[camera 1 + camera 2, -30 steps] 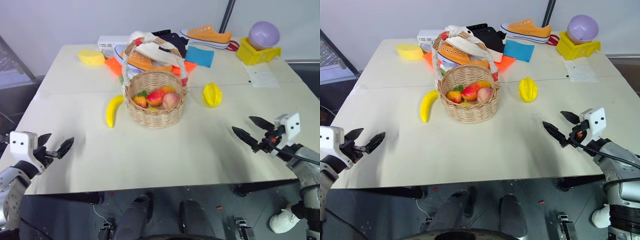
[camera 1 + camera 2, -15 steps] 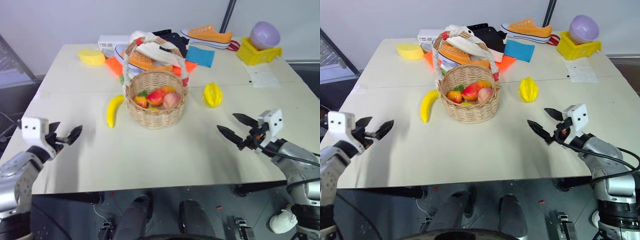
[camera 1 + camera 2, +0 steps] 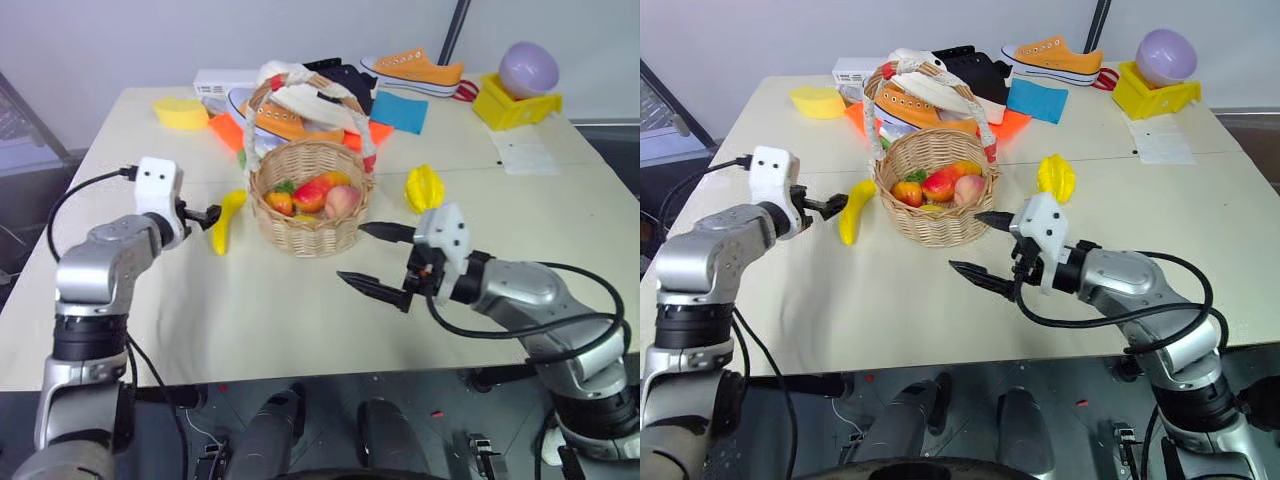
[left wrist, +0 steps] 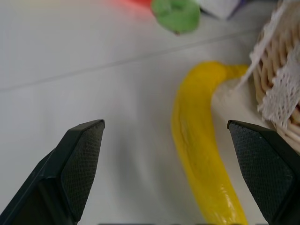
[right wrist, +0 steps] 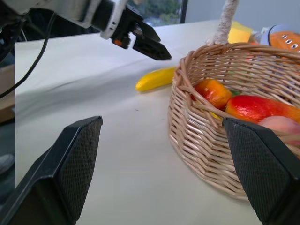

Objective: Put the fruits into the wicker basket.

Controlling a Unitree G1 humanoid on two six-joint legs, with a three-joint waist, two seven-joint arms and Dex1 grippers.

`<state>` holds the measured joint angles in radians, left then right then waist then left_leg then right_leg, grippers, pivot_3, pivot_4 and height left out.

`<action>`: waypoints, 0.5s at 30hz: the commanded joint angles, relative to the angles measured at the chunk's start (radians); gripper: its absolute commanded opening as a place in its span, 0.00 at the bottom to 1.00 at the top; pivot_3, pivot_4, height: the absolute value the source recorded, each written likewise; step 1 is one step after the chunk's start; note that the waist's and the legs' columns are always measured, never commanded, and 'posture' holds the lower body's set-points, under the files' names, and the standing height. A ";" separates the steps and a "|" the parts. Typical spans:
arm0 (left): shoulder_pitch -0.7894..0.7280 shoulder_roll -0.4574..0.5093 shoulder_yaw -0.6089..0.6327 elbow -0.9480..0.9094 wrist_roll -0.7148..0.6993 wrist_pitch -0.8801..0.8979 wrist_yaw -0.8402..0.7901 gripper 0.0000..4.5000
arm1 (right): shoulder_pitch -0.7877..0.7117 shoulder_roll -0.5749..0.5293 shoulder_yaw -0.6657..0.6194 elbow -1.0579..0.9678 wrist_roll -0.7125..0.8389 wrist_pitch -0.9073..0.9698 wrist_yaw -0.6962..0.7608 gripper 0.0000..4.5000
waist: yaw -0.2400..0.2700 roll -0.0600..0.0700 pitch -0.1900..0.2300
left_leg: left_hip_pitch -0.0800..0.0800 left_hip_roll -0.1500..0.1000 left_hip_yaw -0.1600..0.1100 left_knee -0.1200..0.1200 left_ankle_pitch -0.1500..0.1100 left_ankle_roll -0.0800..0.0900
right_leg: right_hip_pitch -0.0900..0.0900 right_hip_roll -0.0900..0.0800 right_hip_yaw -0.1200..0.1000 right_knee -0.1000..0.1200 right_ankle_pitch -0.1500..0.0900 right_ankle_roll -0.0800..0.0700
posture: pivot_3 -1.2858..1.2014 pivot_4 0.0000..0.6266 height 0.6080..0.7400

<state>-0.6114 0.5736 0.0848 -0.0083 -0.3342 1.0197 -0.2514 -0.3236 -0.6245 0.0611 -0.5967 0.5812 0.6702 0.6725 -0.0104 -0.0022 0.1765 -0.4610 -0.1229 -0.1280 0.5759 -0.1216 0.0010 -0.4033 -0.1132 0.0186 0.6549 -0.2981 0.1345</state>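
A wide cream-coloured table (image 3: 300,310) carries everything, and both arms reach over it from its near edge. The round tan woven wicker basket (image 3: 310,215), with its tall arched handle wrapped in white cloth and red bands, stands between the two claws, already holding a few red, orange and peach-coloured fruits. The right gripper (image 3: 372,262) hangs just in front of the basket on its right side, pointing across toward the left, its two black fingers spread wide with nothing between them; in the right wrist view the basket's wall sits close ahead, nearer one finger. The left gripper (image 3: 212,215) hovers at the basket's left, its fingers also spread wide and empty, with the curved yellow plastic-looking banana (image 3: 226,220) lying on the table straight ahead of its tips; the left wrist view shows the banana (image 4: 201,154) between the two fingers and nearer one of them, not touched by either. The banana's far end lies just beside the basket's foot. The ridged yellow starfruit (image 3: 424,187) rests on the table beyond the right gripper, near the basket's right side but apart from it.
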 commanded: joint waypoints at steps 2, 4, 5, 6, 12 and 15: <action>-0.057 -0.010 -0.042 0.071 0.039 0.023 -0.011 1.00 | -0.034 0.016 0.015 -0.028 -0.012 -0.013 -0.010 0.96 | 0.000 -0.001 0.000 | 0.000 0.000 0.000 0.000 0.000 0.000 | 0.000 0.000 0.000 0.000 0.000 0.000 | 0.52 0.24 1.00; -0.072 -0.022 -0.062 0.111 0.054 0.020 -0.016 1.00 | -0.037 0.022 0.024 -0.023 -0.026 -0.025 -0.006 0.96 | -0.001 -0.001 0.000 | 0.000 0.000 0.000 0.000 0.000 0.000 | 0.000 0.000 0.000 0.000 0.000 0.001 | 0.52 0.24 1.00; -0.080 -0.030 -0.061 0.132 0.058 0.028 -0.012 1.00 | -0.037 0.024 0.028 -0.022 -0.033 -0.031 -0.005 0.96 | 0.000 -0.001 0.000 | 0.000 0.000 0.000 0.000 0.000 0.000 | 0.000 0.000 0.000 0.000 0.000 0.001 | 0.52 0.24 1.00; -0.085 -0.035 -0.059 0.145 0.062 0.034 -0.008 1.00 | -0.036 0.025 0.031 -0.022 -0.039 -0.035 -0.003 0.96 | 0.000 -0.001 0.000 | 0.000 0.000 0.000 0.000 0.000 0.000 | 0.000 0.000 0.000 0.000 0.000 0.001 | 0.52 0.24 1.00; -0.111 -0.066 -0.031 0.221 0.072 0.005 -0.003 0.88 | -0.035 0.039 0.039 -0.005 -0.072 -0.060 -0.011 1.00 | 0.000 -0.002 0.000 | 0.000 0.000 0.000 0.001 0.000 0.000 | 0.000 0.000 0.000 0.000 0.001 0.001 | 0.52 0.24 1.00; -0.113 -0.070 -0.020 0.231 0.081 -0.011 0.002 0.61 | -0.034 0.045 0.039 -0.001 -0.081 -0.067 -0.010 1.00 | -0.001 -0.002 0.000 | 0.000 0.000 0.000 0.001 0.000 0.000 | 0.000 0.000 0.000 0.000 0.001 0.002 | 0.52 0.24 1.00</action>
<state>-0.7063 0.4975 0.0340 0.2268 -0.2689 1.0284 -0.2559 -0.3443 -0.5864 0.1042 -0.5833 0.5082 0.6263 0.6646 -0.0111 -0.0042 0.1763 -0.4608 -0.1230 -0.1281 0.5766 -0.1213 0.0010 -0.4029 -0.1130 0.0187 0.6553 -0.2971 0.1362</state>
